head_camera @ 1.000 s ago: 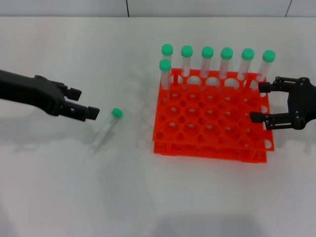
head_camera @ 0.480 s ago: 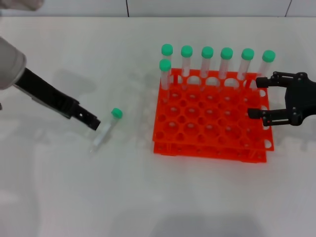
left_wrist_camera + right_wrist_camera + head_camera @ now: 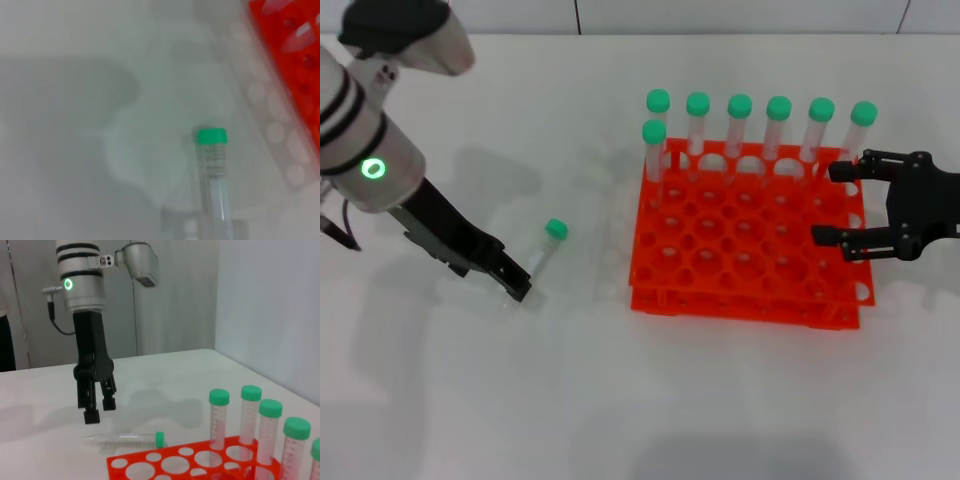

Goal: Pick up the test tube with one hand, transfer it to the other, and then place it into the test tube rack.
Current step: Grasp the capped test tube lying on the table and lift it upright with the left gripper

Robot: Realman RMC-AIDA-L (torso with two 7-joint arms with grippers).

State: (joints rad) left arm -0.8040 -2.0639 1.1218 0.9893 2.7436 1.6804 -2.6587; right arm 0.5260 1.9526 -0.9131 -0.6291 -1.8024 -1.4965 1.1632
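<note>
The test tube (image 3: 540, 258) lies on the white table left of the rack, green cap toward the far side; it also shows in the left wrist view (image 3: 213, 180) and the right wrist view (image 3: 125, 440). My left gripper (image 3: 517, 287) points down, open, just above the tube's clear end, not touching it; it also shows in the right wrist view (image 3: 100, 411). My right gripper (image 3: 832, 205) is open and empty over the right edge of the orange-red rack (image 3: 750, 262).
Several green-capped tubes (image 3: 739, 125) stand upright along the rack's back row, with one more (image 3: 654, 150) at the left of the second row. The rack's other holes are empty. The rack edge also shows in the left wrist view (image 3: 295, 55).
My left arm has swung upright and its gripper has come down over the lying tube's clear end. My right gripper has shifted slightly left over the rack. The tube has not moved.
</note>
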